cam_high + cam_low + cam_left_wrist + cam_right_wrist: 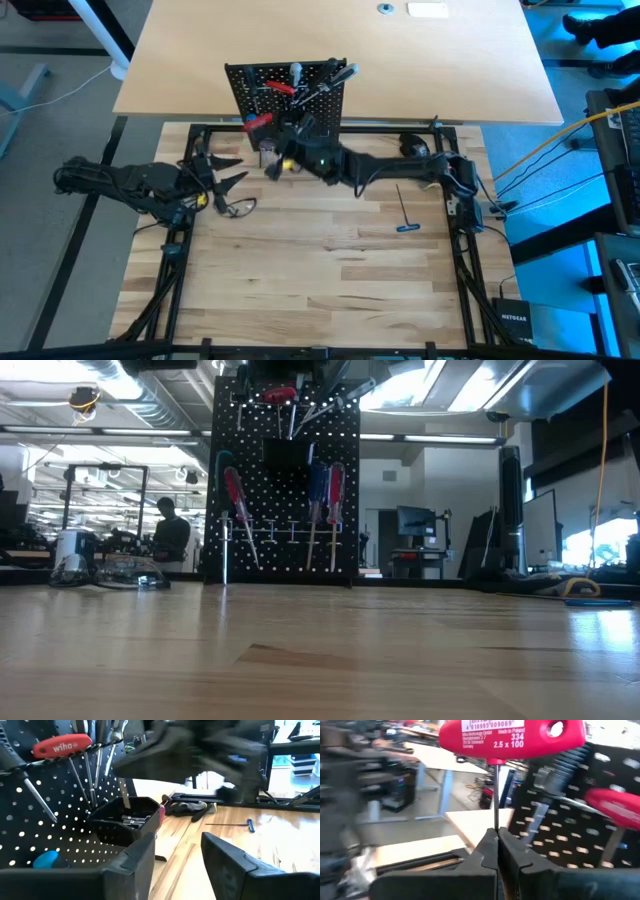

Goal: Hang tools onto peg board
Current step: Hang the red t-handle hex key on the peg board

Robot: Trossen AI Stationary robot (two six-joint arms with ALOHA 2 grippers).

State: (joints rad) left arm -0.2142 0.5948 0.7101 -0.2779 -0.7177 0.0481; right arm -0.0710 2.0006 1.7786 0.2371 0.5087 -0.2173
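The black peg board (pixel 285 88) (pixel 285 470) stands upright at the far side of the wooden table. Red- and blue-handled screwdrivers (pixel 318 490) and a red T-handle tool (pixel 62 747) hang on it. A small black bin (pixel 127 822) is fixed to its face. My right gripper (pixel 496 837) (pixel 270 140) is level in front of the board's left part, shut on another red T-handle tool (pixel 512 737). My left gripper (pixel 232 172) (pixel 177 865) is open to the left of the board, holding nothing. A blue-handled key (pixel 405 215) lies flat on the table. My right gripper pinches the tool's thin silver shaft (pixel 495 817) between its two fingertips, a little below the red T-handle. The fingers come level and lie across the shaft. The tool stands upright with its handle on top, beside the peg board. The fingers hide the shaft's lower part.
Clear safety glasses (pixel 238 207) lie on the table near my left gripper. A dark rounded lump (pixel 412 146) sits by the right arm. A black frame (pixel 465 250) borders the wooden table. In the low view a person (pixel 172 532) sits far behind.
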